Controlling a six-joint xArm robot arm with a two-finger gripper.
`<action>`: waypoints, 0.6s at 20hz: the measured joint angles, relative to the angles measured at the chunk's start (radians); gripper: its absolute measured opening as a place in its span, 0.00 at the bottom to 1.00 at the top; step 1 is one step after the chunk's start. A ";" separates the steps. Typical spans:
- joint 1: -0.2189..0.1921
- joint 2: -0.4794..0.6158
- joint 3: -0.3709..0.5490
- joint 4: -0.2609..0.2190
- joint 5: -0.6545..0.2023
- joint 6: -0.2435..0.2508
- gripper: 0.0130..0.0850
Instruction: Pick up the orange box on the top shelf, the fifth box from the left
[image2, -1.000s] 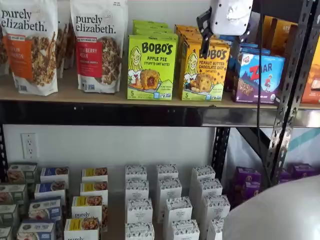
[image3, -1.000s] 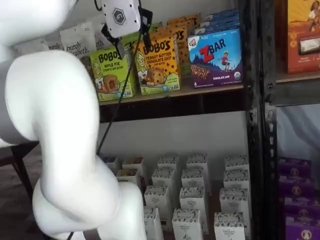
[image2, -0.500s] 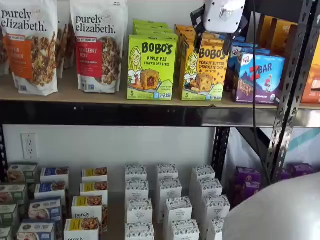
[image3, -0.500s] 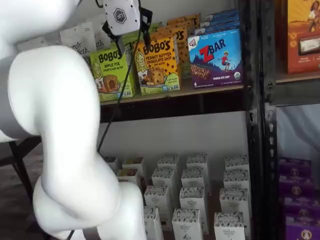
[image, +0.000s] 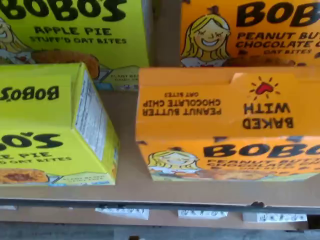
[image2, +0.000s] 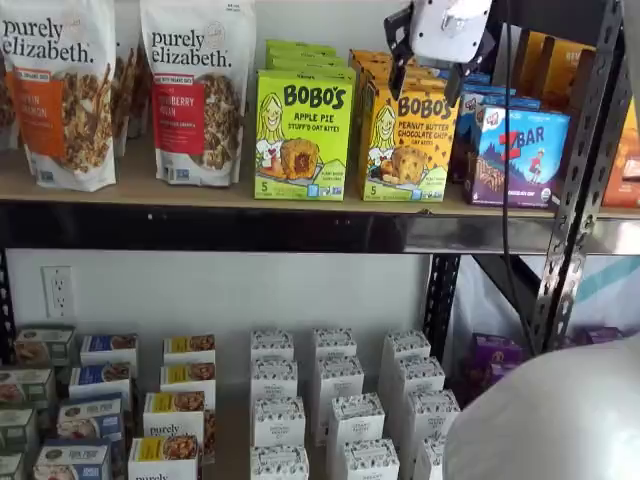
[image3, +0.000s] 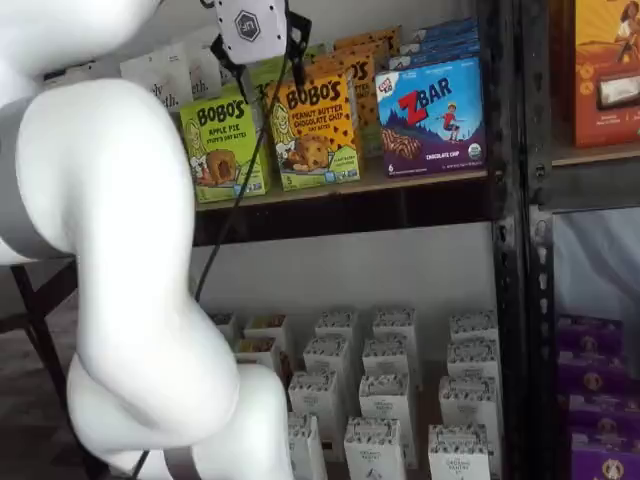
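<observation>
Wrist view: the orange box (image: 230, 125) sits beside a green box (image: 55, 125) on the top shelf (image: 150, 192). In both shelf views the gripper (image2: 428, 82) hangs above the orange box (image2: 408, 140), jaws clearly apart, not touching it (image3: 314, 135).

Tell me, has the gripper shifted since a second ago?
Yes. In a shelf view the gripper has gone up and slightly left against the orange box; its fingers are still short of the box, open.
</observation>
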 joint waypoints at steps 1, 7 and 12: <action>-0.013 0.000 0.001 0.010 -0.002 -0.013 1.00; -0.051 -0.012 0.020 0.033 -0.017 -0.053 1.00; -0.070 -0.032 0.059 0.054 -0.054 -0.076 1.00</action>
